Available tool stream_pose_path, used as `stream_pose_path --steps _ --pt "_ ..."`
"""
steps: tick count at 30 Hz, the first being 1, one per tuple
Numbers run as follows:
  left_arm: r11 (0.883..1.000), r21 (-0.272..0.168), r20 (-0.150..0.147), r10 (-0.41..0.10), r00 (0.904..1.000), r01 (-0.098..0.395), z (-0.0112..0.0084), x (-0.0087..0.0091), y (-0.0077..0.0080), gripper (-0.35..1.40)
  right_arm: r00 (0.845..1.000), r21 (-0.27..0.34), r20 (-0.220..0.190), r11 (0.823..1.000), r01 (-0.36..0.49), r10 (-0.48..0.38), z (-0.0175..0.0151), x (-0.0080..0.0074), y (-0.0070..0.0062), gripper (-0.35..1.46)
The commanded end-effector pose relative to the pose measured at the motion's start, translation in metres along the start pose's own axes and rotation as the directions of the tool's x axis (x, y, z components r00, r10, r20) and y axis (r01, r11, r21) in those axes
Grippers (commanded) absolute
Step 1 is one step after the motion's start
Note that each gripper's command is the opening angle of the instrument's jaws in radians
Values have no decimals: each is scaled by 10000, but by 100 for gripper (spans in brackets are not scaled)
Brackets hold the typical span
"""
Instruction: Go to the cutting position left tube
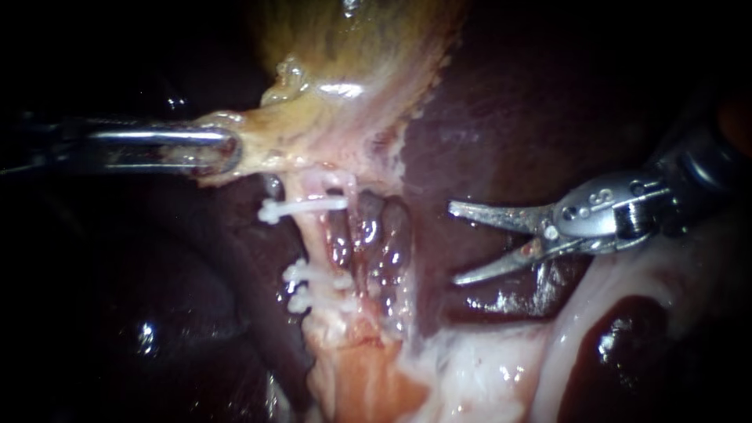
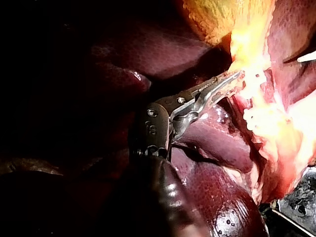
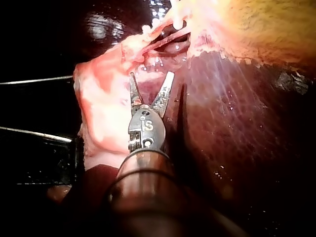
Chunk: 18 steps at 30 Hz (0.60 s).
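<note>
The left tube [image 1: 319, 243] runs pale down from the gallbladder [image 1: 352, 70] across the liver [image 1: 486, 117]. One white clip [image 1: 309, 207] crosses it high up and a cluster of clips [image 1: 301, 286] sits lower. The bare stretch between them looks like the place to cut.

The right instrument [image 1: 453, 244] hangs well apart from the tube, over the liver's right side, its pincer released and gripping nothing. On the way in, a tip could snag a clip, dig into the wet liver, or enter the dark window [image 1: 368, 227] just beside the tube. Landing close against either clip could loosen it.

The left instrument [image 1: 223, 150] has its pincer clenched on the gallbladder's lower edge, which seems to hold the tube taut. If that grip slipped, the tube would slacken.

The tissue glistens and looks slippery. Beyond it everything is dark, and what carries the organ does not show.
</note>
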Motion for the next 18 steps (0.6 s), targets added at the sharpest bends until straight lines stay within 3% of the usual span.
stream_pose_path --steps 1,5,9,18 --pt "10000 -24 -14 -1 10000 1 -1 0 0 -35 10000 64 -14 10000 -5 5 1 1 0 145" --pt "10000 -27 -12 2 10000 -2 -2 -1 0 -35 10000 336 -63 9994 48 -46 7 5 -1 145" --pt "10000 -20 -16 10 10000 -10 -3 -2 1 -35 9979 1115 -98 9918 -621 636 22 12 -3 145" --pt "10000 -13 -19 13 10000 -13 -3 -3 2 -35 9908 1597 -212 9787 -1286 1337 49 27 -7 145"
